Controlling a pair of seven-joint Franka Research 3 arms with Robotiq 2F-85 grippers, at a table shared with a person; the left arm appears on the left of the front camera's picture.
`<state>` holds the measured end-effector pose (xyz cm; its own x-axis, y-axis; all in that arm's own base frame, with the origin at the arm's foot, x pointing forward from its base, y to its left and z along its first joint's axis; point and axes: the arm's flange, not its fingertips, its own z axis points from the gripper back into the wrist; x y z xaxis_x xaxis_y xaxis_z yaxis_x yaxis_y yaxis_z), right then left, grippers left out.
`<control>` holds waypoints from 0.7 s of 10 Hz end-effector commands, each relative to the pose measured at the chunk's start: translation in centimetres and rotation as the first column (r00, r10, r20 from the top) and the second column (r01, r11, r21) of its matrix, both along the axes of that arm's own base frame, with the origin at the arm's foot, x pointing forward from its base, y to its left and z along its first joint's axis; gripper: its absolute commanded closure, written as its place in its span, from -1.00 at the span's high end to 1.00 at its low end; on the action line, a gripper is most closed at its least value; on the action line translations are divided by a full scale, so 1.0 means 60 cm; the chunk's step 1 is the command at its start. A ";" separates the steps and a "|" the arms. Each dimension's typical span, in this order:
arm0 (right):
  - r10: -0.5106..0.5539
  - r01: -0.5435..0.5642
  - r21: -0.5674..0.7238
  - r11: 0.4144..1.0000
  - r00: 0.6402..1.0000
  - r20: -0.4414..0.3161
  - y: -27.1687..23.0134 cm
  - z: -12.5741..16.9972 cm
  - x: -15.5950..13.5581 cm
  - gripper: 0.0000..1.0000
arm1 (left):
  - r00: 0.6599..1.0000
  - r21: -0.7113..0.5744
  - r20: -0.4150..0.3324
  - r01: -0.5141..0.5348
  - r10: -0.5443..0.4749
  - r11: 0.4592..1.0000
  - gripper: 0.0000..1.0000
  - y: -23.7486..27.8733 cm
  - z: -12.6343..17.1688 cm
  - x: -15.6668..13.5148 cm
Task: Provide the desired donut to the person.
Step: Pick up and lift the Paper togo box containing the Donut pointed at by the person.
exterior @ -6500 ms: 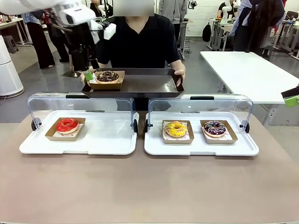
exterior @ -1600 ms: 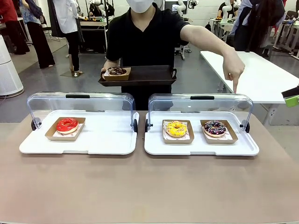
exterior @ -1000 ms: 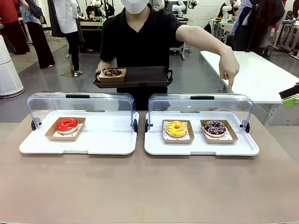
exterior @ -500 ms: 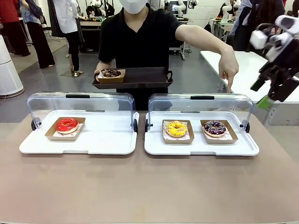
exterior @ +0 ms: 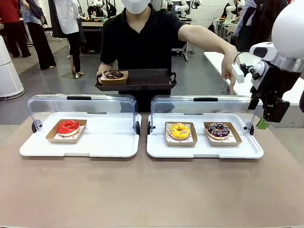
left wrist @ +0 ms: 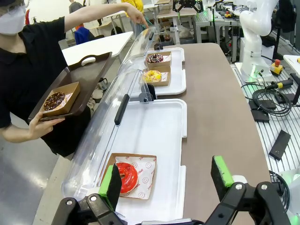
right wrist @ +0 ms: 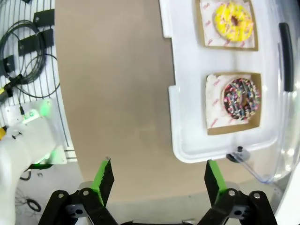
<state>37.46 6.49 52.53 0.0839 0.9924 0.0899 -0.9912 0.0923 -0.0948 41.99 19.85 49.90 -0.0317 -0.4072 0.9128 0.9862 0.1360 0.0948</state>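
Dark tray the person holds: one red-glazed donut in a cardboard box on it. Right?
Not red. The donut on the dark tray held by the person is chocolate-glazed and sits in a cardboard box, as the front view shows. The red-glazed donut is in the left white display tray.

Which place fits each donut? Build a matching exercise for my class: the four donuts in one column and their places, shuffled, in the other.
Column 1
1. red donut
2. yellow donut
3. sprinkled donut
4. brown donut

Column 2
A. on the dark tray held by the person
B. right case, outer end
C. alone in the left case
D. right case, inner end

Pairs: 1-C, 2-D, 3-B, 4-A
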 end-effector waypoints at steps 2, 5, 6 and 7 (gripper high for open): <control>0.000 0.000 0.000 1.000 1.000 0.000 0.000 0.000 0.000 1.00 | 1.000 -0.001 0.004 -0.002 0.002 1.000 1.00 0.002 0.002 -0.001; 0.000 0.000 0.000 1.000 1.000 0.000 0.000 0.000 0.000 1.00 | 1.000 -0.001 0.004 -0.002 0.002 1.000 1.00 0.002 0.002 -0.001; 0.000 0.000 0.000 1.000 1.000 0.000 0.000 0.000 0.000 1.00 | 1.000 -0.001 0.004 -0.002 0.002 1.000 1.00 0.002 0.002 -0.001; 0.000 0.000 0.000 1.000 1.000 0.000 0.000 0.000 0.000 1.00 | 1.000 -0.001 0.004 -0.002 0.002 1.000 1.00 0.002 0.002 -0.001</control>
<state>37.39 6.68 52.50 0.0811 0.9905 0.1114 -0.9920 0.0911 -0.0877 41.98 19.86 49.90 -0.0315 -0.4072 0.9128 0.9861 0.1363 0.0948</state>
